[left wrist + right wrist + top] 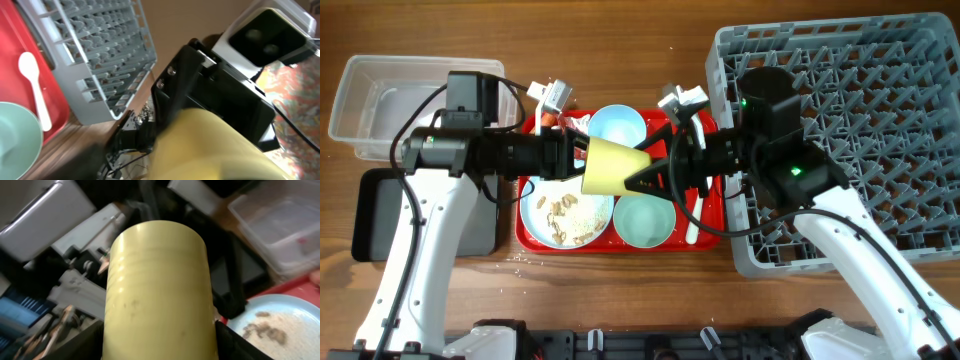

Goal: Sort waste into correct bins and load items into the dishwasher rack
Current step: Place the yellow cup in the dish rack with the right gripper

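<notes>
Right gripper (648, 172) around smooth tapered yellow cup (610, 165)

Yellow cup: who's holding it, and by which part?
The yellow cup sits between both: right gripper closed around its narrow base end, left gripper at the wide rim end. The left is opening, not gripping it.
</notes>
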Action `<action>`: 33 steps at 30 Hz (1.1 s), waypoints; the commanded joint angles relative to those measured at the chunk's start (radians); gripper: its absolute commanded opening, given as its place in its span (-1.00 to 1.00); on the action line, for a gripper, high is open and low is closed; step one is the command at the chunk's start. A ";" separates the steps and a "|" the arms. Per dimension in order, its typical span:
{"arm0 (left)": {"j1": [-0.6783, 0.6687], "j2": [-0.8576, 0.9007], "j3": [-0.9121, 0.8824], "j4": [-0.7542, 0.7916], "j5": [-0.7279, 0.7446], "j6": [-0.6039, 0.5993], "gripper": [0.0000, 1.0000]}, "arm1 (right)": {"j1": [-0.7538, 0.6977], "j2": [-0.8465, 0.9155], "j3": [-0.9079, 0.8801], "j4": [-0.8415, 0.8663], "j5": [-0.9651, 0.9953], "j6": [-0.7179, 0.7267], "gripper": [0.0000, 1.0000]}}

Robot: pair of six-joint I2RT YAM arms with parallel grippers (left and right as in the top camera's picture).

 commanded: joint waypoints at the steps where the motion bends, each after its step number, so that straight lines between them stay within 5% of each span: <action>1: 0.037 -0.002 0.008 -0.004 -0.083 -0.027 0.99 | -0.062 -0.097 0.006 -0.171 0.286 -0.050 -0.07; 7: 0.060 -0.002 0.008 -0.023 -0.211 -0.026 1.00 | -0.220 -0.321 0.040 -0.736 1.011 0.076 -0.12; 13: 0.060 -0.002 0.008 -0.023 -0.225 -0.026 1.00 | -0.289 -0.296 0.042 -1.042 1.324 0.193 -0.10; 21: 0.060 -0.002 0.008 -0.057 -0.270 -0.026 1.00 | -0.289 0.028 0.042 -1.085 1.150 0.101 -0.10; 23: 0.060 -0.002 0.008 -0.057 -0.274 -0.026 1.00 | -0.289 0.058 0.042 -1.072 1.152 0.103 0.17; 24: 0.060 -0.002 0.008 -0.057 -0.273 -0.026 0.99 | -0.289 0.061 0.043 -1.037 1.153 0.105 0.50; 26: 0.060 -0.002 0.008 -0.057 -0.274 -0.026 1.00 | -0.289 0.047 0.066 -0.996 1.173 0.132 0.64; 30: 0.058 -0.002 0.008 -0.064 -0.301 -0.035 1.00 | -0.279 -0.019 0.216 -0.978 1.203 0.146 0.63; 33: 0.058 -0.002 0.008 -0.063 -0.493 -0.130 1.00 | -0.187 -0.106 0.242 -0.859 0.981 0.015 0.39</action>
